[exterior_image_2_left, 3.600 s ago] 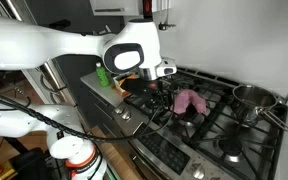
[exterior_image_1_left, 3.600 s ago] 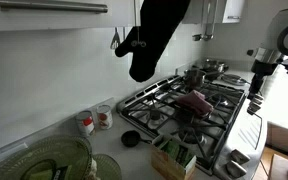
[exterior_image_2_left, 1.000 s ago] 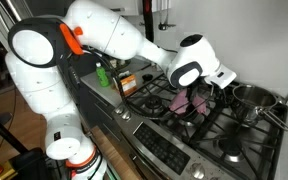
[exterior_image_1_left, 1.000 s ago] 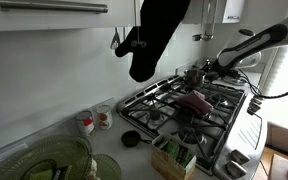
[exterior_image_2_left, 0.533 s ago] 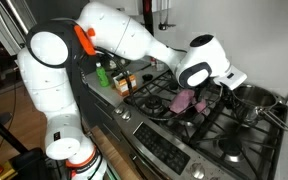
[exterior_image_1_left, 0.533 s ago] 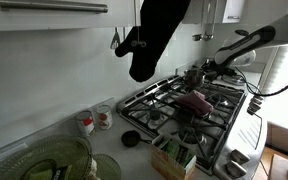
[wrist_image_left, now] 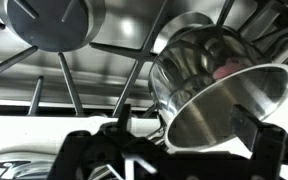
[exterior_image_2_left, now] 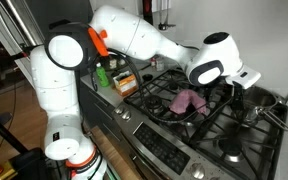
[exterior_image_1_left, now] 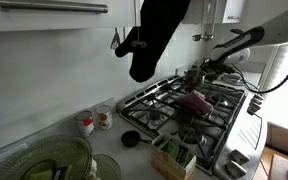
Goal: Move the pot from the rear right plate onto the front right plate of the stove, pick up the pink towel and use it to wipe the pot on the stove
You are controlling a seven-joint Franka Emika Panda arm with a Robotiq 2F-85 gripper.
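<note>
The pot (wrist_image_left: 219, 85) is sitting on a rear corner burner of the stove (exterior_image_2_left: 164, 148). The pink towel (exterior_image_2_left: 187, 101) is lying on the grates nearer the stove's middle, apart from the pot. The gripper (wrist_image_left: 176, 150) is hovering at the pot, its fingers (wrist_image_left: 271, 150) spreading wide apart and clasping nothing.

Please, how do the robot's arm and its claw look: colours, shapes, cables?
The arm is white, built of thick rounded segments, with an orange mark at one joint. A thin black cable hangs from it. The claw is black, with two fingers.
</note>
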